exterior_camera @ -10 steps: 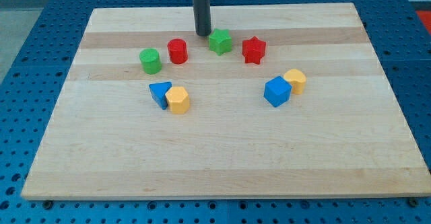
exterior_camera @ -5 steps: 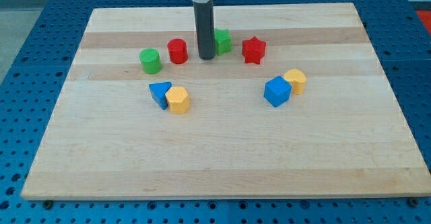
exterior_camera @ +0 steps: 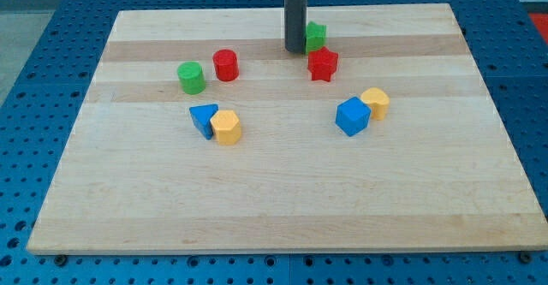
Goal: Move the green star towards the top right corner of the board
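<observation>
The green star (exterior_camera: 316, 36) sits near the top middle of the wooden board (exterior_camera: 282, 191), partly hidden behind my rod. My tip (exterior_camera: 294, 49) rests on the board right against the star's left side. The red star (exterior_camera: 323, 64) lies just below the green star, touching or nearly touching it.
A red cylinder (exterior_camera: 225, 65) and a green cylinder (exterior_camera: 191, 78) stand at the left. A blue triangle (exterior_camera: 203, 118) touches a yellow block (exterior_camera: 227, 127) below them. A blue cube (exterior_camera: 352, 116) touches a yellow block (exterior_camera: 375, 103) at the right.
My tip swung down and left of the green star, then moved right and up, pushing the star to the right and toward the top. The other blocks kept their places.
</observation>
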You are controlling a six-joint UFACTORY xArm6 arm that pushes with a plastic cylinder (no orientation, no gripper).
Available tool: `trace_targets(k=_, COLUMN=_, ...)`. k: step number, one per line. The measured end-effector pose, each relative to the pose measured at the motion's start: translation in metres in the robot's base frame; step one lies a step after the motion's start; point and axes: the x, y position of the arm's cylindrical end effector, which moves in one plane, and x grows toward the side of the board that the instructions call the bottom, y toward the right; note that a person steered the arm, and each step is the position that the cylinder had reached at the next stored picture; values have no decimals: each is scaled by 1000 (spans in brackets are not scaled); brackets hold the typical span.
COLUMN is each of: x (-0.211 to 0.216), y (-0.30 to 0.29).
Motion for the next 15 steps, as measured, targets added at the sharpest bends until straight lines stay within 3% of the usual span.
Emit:
trace_targets(k=3, x=-3, y=41)
trace_targets(k=5, x=33, y=59)
trace_targets(k=8, x=-2, y=30)
trace_targets(k=10, x=-4, y=77)
trace_targets(k=12, x=-17, y=53)
trace_targets(k=15, x=-29, y=90)
